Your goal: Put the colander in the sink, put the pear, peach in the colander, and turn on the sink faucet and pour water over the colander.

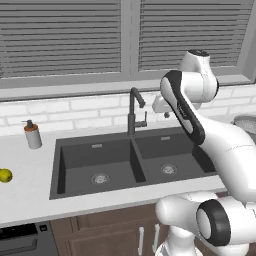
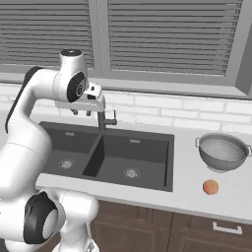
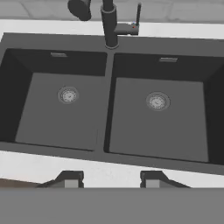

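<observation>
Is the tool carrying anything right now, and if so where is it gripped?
Nothing is held. The tool hangs above the sink with bare tips; the colander sits on the counter, untouched.

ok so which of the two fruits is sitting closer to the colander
The peach, the orange-pink one: it lies on the counter just in front of the colander, right of the sink. The yellow-green pear lies far off on the sink's other side.

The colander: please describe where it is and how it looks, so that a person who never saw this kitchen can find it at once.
Start at the dark double sink under the window and look along the white counter to its right. There stands the colander, upright, near the tiled wall. It is a silvery perforated bowl with small handles, far larger than the orange peach in front of it.
</observation>
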You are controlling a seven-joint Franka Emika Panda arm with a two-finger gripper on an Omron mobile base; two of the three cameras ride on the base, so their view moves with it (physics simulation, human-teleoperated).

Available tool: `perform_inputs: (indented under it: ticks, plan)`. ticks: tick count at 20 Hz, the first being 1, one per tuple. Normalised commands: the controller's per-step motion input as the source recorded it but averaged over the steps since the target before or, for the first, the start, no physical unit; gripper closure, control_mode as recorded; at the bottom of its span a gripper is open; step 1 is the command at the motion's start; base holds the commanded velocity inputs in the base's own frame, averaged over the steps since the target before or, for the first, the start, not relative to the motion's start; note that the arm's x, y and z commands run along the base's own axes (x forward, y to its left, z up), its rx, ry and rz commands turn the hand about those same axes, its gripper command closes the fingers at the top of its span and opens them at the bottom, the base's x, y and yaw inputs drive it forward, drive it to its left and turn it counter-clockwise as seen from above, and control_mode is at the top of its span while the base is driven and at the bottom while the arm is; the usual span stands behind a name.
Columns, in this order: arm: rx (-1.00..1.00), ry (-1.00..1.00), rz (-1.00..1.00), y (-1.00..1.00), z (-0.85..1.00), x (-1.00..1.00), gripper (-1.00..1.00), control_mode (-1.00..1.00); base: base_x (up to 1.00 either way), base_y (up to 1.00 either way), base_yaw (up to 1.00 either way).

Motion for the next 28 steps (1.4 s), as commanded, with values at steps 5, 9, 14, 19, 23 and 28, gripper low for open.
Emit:
perform_inputs:
  ticks: [5,9,14,19,23,28]
  plan:
    - [0.01,0.0,-0.01,-0.05,0.0,-0.1,-1.0,-1.0,0.0,0.0,0.0]
    - [0.0,0.01,-0.07,-0.48,-0.05,-0.04,-1.0,-1.0,0.0,0.0,0.0]
    - [0.0,0.04,-0.01,-0.89,-0.01,0.0,-1.0,-1.0,0.0,0.0,0.0]
    - [0.0,0.05,0.0,-1.0,0.0,0.0,-1.0,-1.0,0.0,0.0,0.0]
    - [0.0,0.06,0.0,-1.0,0.0,0.02,-1.0,-1.0,0.0,0.0,0.0]
    - [-0.03,0.08,0.0,-1.0,-0.13,0.03,-1.0,-1.0,0.0,0.0,0.0]
